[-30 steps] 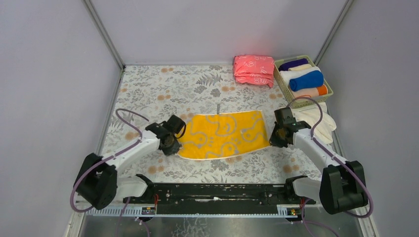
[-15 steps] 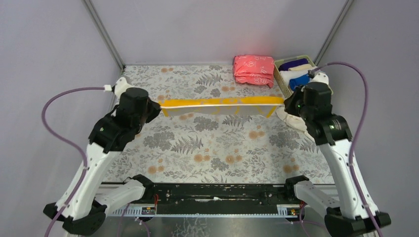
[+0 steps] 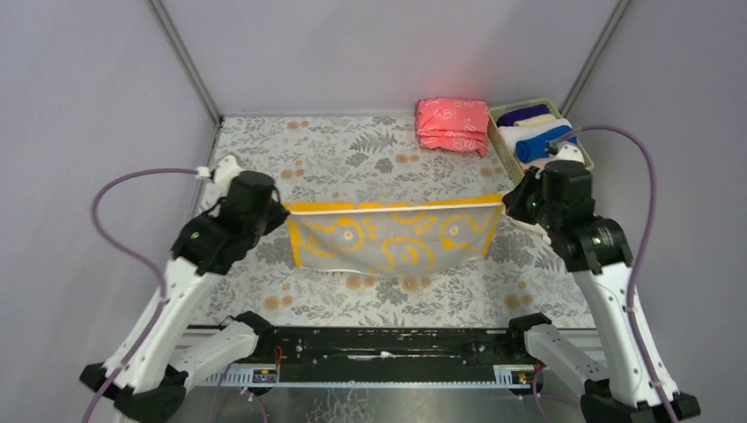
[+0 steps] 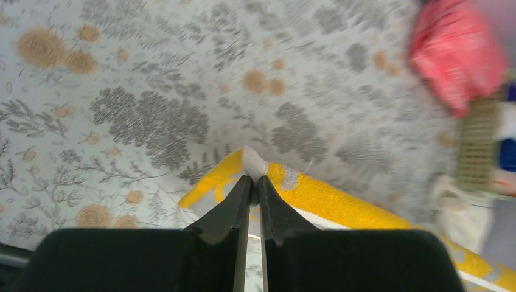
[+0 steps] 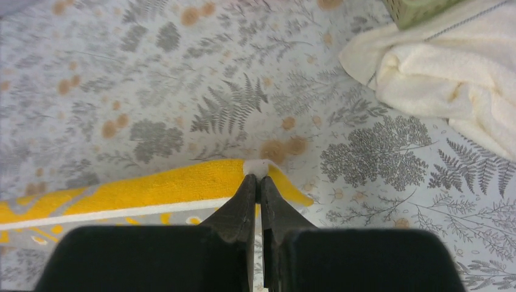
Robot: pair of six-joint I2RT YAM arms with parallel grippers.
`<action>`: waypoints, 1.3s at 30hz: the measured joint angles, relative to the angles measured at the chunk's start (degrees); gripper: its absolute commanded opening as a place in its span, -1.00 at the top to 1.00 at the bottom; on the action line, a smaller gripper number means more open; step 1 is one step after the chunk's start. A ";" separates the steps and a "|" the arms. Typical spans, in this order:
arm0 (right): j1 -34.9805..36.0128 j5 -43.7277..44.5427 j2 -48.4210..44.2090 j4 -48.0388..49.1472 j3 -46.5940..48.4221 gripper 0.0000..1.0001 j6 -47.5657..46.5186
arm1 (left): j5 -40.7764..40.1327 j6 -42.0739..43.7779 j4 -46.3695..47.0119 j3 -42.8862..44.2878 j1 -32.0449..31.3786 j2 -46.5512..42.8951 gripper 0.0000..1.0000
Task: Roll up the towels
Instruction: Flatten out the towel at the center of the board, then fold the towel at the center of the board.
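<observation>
Two clamped grips stretch the yellow towel (image 3: 392, 245) aloft: left gripper (image 4: 254, 180) and right gripper (image 5: 257, 177), wrists tilted down, pinch its top corners.

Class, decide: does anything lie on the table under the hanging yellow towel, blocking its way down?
Nothing visible; patterned table shows below the yellow towel, and the cream towel lies aside near the basket.

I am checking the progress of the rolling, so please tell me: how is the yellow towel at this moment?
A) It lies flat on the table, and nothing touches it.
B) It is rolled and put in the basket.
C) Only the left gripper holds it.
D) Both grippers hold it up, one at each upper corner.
D: the yellow towel hangs spread between the arms, with the left gripper and the right gripper each shut on a corner.
</observation>
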 measured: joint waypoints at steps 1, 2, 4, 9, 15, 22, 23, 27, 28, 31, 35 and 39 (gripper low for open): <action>0.00 0.48 1.38 0.48 -1.60 1.00 0.28 | -0.02 0.04 0.52 -2.01 0.02 1.62 0.88; -0.02 0.87 2.78 1.31 -3.02 1.00 0.46 | -0.02 0.13 1.31 -3.74 0.20 3.02 0.89; -0.04 1.90 7.65 3.76 -6.29 1.00 0.63 | 0.02 0.42 3.98 -7.32 1.07 7.89 0.96; -1.42 4.02 22.69 14.40 -11.37 1.00 0.61 | 2.45 1.40 13.05 -10.93 7.13 20.52 1.00; -4.85 2.29 38.14 26.53 -10.71 1.00 -0.61 | 11.06 4.81 26.77 -9.05 13.84 36.44 1.00; -7.93 -1.60 48.65 30.84 -3.91 1.00 -1.88 | 18.40 6.88 34.21 -3.89 17.90 49.35 1.00; -8.20 -2.29 48.76 30.88 -3.65 1.00 -2.12 | 19.10 6.93 34.25 -3.91 18.38 49.77 1.00; -8.46 -3.58 47.34 30.42 -4.20 1.00 -2.69 | 20.55 6.91 34.40 -4.52 19.19 48.70 1.00; -8.48 -3.76 46.36 30.34 -5.07 1.00 -2.69 | 20.81 6.88 34.40 -5.07 19.23 48.09 1.00; -8.52 -4.24 42.40 28.65 -8.79 1.00 -2.56 | 21.81 6.80 34.27 -8.57 19.19 45.16 1.00; -8.57 -5.86 37.88 27.15 -14.60 1.00 -1.38 | 22.45 6.27 33.75 -14.99 19.21 41.33 1.00; -8.57 -7.41 34.64 26.10 -21.35 1.00 0.42 | 23.41 5.81 32.98 -20.70 19.21 38.10 1.00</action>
